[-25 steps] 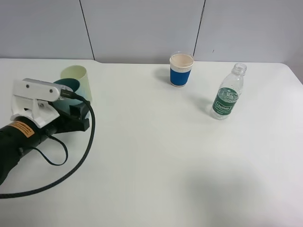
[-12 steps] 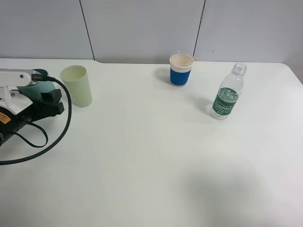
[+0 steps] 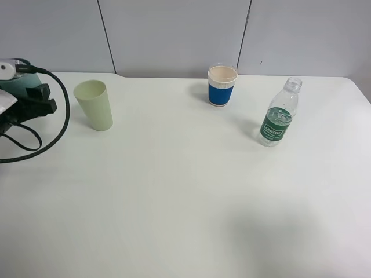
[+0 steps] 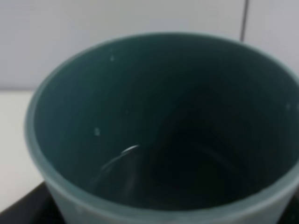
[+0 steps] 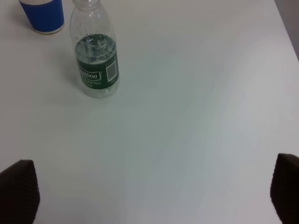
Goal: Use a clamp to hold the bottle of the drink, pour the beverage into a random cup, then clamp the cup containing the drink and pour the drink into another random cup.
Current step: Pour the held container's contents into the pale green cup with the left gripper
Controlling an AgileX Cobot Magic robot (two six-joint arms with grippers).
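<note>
1. Exterior high: left claw (image 3: 36,99) at the far left edge, clamped on the teal cup (image 3: 15,90), left of the pale yellow-green cup (image 3: 94,105); bottle (image 3: 278,119) far right.
2. Left wrist: teal cup interior, with a little water (image 4: 119,161) at the bottom. Probably light, stiff and smooth-walled; a mid-wall hold suits it.
3. Right wrist: right claw (image 5: 154,196) spread wide, empty, nearer than the bottle.

We log: teal tumbler (image 4: 93,93) smooth plastic, faint sheen; bottle (image 3: 274,124) clear glossy plastic; banded cup (image 3: 221,92) paper; table (image 3: 185,202) matt.

The left gripper (image 3: 45,98) has black blocky jaws, a white housing (image 3: 7,69) and a thick, looping black cable (image 3: 67,110).
</note>
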